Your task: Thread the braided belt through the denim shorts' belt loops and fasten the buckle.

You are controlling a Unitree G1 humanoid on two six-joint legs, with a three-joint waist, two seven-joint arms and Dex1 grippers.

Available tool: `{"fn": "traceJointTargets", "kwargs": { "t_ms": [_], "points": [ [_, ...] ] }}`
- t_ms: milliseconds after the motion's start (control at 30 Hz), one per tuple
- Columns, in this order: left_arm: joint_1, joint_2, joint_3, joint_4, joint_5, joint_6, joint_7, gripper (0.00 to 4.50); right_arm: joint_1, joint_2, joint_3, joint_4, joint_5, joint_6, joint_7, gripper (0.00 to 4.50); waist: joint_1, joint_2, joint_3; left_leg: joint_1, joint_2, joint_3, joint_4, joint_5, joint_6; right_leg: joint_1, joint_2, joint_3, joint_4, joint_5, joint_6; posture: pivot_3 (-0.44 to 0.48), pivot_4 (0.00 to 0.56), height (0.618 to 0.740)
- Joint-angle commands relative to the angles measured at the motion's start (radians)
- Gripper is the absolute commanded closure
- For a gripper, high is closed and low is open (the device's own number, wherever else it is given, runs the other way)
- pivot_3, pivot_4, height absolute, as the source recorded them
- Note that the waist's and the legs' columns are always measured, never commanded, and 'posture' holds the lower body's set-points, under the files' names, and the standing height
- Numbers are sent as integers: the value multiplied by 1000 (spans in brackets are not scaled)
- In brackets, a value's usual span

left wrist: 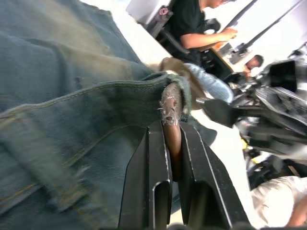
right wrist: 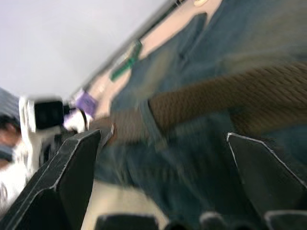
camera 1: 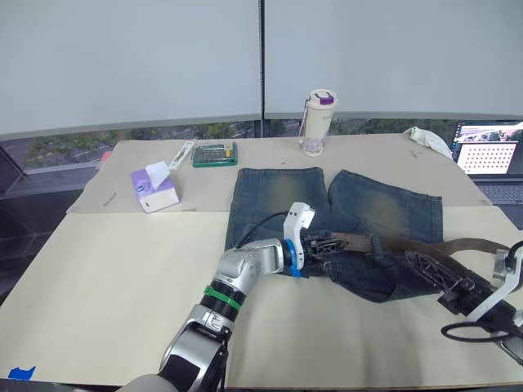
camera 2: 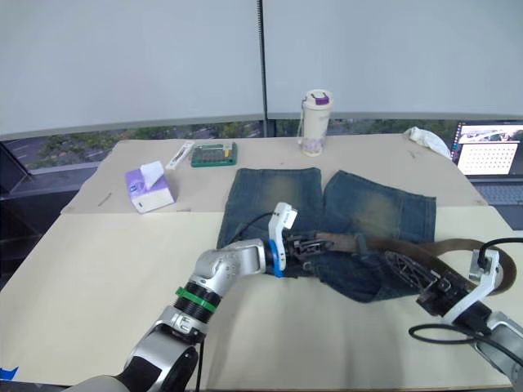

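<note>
Left claw (camera 1: 331, 242) pinched on braided belt (camera 1: 425, 247) tip over denim shorts (camera 1: 368, 204), right claw (right wrist: 163, 143) spread wide, empty

bare table (camera 1: 122, 278) lies open left of the denim shorts (camera 1: 368, 212); behind them a tissue box (camera 1: 154, 189), green case (camera 1: 215, 153) and bottle (camera 1: 318, 122) crowd the far edge.

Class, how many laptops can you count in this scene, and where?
1. The laptop sits at the table's far right corner, screen lit, partly cut off by the picture's edge; others may lie out of view.
</note>
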State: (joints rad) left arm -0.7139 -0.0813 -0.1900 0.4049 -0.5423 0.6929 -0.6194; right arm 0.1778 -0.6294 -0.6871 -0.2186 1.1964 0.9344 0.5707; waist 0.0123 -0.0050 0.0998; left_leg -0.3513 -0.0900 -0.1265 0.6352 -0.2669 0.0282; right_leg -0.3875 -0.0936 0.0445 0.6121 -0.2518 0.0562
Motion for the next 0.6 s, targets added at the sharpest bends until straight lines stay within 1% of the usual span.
{"fn": "traceJointTargets", "kwargs": {
  "t_ms": [33,100,133,233,333,400,467,500,600],
  "points": [
    [-5,25,27,-44,17,2,-13,4500,31,-11,-40,-104,53,-15,28,28,-1,0,0,0,0,0,0,0,0,0,0,0,0,0,0,0,150,740],
    [1,50,48,-63,8,26,-15,4500,50,-9,-42,-158,95,-11,35,28,0,0,0,0,0,0,0,0,0,0,0,0,0,0,0,0,150,740],
    [4,69,59,-73,7,35,-15,4500,54,-8,-23,-202,105,-14,37,28,0,0,0,0,0,0,0,0,0,0,0,0,0,0,0,0,150,740],
    [11,98,90,-102,-16,83,-15,4500,47,-10,83,-304,83,-7,6,28,-3,0,0,1,1,0,0,0,0,0,1,0,0,0,0,0,150,740],
    [12,99,128,-133,-64,152,-16,4500,-5,9,213,-335,-46,-48,-60,28,-2,0,0,1,1,0,0,0,-1,0,1,0,0,0,0,0,150,740],
    [6,67,186,-149,-139,235,5,4500,-34,15,339,-303,-241,-136,-75,28,1,0,0,1,0,0,1,0,-1,0,0,-1,0,0,0,0,150,740],
    [6,46,200,-161,-168,287,14,4500,-44,25,417,-253,-381,-226,-67,28,5,0,0,1,-1,-1,3,-1,-2,-1,0,-2,1,0,0,0,150,740],
    [8,37,203,-163,-172,300,21,4500,-47,31,427,-234,-416,-255,-70,28,8,0,0,0,-1,-1,4,-1,-2,-1,1,-2,0,0,0,0,150,740],
    [19,20,190,-179,-175,326,26,4500,-49,46,419,-219,-449,-294,-62,28,8,0,0,0,-2,-1,5,2,-8,-1,0,-2,1,0,0,0,150,740]
  ]
}}
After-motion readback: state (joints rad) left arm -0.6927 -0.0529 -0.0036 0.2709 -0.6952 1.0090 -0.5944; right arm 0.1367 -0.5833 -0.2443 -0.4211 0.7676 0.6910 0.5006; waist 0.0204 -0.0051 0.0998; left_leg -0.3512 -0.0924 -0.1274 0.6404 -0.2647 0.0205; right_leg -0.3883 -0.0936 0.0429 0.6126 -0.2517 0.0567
